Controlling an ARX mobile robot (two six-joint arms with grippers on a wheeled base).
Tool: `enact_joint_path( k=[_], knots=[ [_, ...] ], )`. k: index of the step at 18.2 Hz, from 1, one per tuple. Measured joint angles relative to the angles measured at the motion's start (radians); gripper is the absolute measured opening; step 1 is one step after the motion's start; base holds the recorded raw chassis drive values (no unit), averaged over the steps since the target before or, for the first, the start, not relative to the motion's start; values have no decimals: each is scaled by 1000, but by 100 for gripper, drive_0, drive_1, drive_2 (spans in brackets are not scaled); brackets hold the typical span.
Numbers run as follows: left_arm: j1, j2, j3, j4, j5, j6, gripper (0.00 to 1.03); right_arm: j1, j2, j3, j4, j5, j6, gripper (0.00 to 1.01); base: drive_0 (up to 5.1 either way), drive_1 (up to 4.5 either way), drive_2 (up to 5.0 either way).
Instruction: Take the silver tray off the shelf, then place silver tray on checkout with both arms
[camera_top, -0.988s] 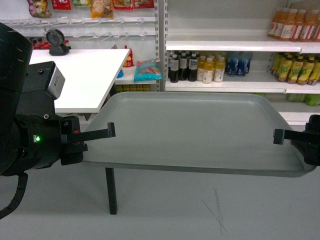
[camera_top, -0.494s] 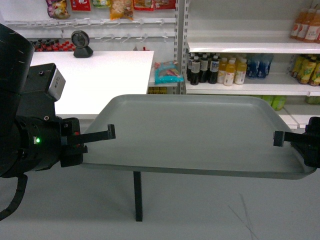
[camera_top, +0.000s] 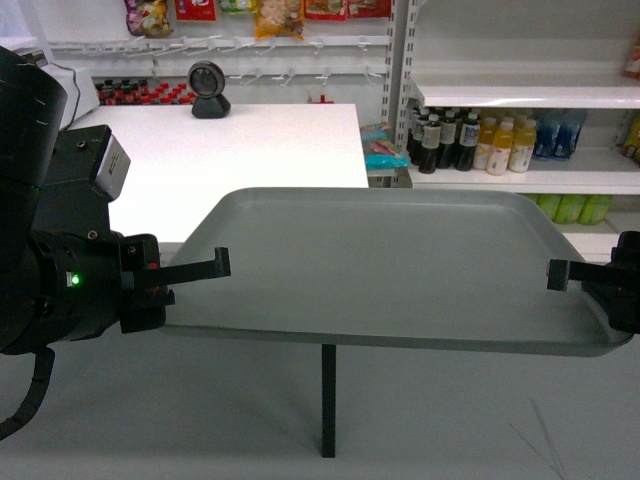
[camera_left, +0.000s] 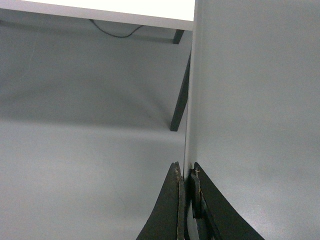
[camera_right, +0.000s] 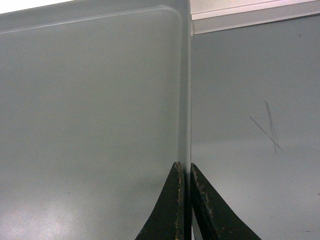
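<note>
The silver tray (camera_top: 390, 265) hangs level in the air, held at both short ends. My left gripper (camera_top: 220, 264) is shut on its left rim, and the left wrist view shows the jaws (camera_left: 186, 172) pinching the tray (camera_left: 255, 100) edge. My right gripper (camera_top: 556, 274) is shut on the right rim; its wrist view has the fingers (camera_right: 185, 170) clamped over the tray (camera_right: 90, 100) rim. The white checkout (camera_top: 240, 150) lies behind the tray's left half, its edge (camera_left: 100, 10) beyond the left gripper. The shelf (camera_top: 520, 95) stands at the back right.
A black round device (camera_top: 208, 88) sits on the far side of the checkout, and a dark leg (camera_top: 327, 415) stands under the counter below the tray. Bottled drinks (camera_top: 480, 140) fill the shelves at right. Snack packets (camera_top: 270, 15) hang above. Grey floor (camera_right: 250, 150) lies below.
The background has slid right in the head view, so the checkout and its leg now sit nearer the middle. The tray and both grippers keep their places in the view.
</note>
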Motion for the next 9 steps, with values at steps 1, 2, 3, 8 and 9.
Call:
enact_joint_path(
  k=[1,2,3,8,9],
  knots=[
    [0,0,0,0,0,0,3,0,0,0,-4,0,0,4,-487,245,245],
    [0,0,0,0,0,0,3,0,0,0,0,0,0,4,-489,248,248],
    [0,0,0,0,0,0,3,0,0,0,0,0,0,4,-482,254,254],
    [0,0,0,0,0,0,3,0,1,0,0,1,0,4,-483,253,253],
    [0,0,0,-2,0,0,3,0,1,0,-5,0,0,4,-498,238,238]
  ],
)
